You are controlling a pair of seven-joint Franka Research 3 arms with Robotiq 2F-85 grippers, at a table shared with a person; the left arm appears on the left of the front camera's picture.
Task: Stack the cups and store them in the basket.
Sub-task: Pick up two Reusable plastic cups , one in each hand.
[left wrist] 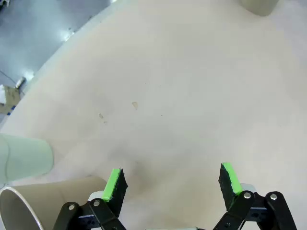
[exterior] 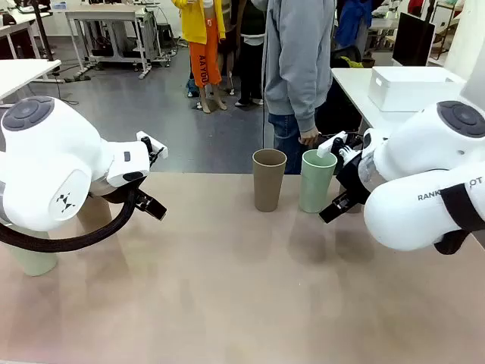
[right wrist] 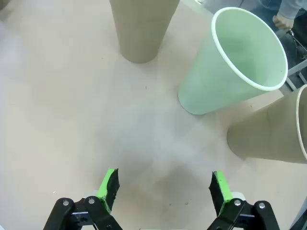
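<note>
Front view: a tan table (exterior: 227,296) with two white robot arms coming in from the left and right edges of the frame. Near the middle, a tan cup (exterior: 269,180) and a mint cup (exterior: 317,180) stand upright, just beside each other but not touching. At the lower left, another mint cup (exterior: 30,260) stands half hidden behind the left arm. The white basket (exterior: 409,95) sits at the upper right on a separate white table (exterior: 352,85), well apart from the cups.

Left wrist view: the left gripper (left wrist: 172,178) hangs over bare tabletop, jaws spread wide, holding nothing.

Right wrist view: the right gripper (right wrist: 164,184) is also spread and empty, with a second tan cup (right wrist: 273,129) at the right edge.

The task looks barely begun. No cup sits inside another and none shows in the basket, so all the stacking and storing remains.
</note>
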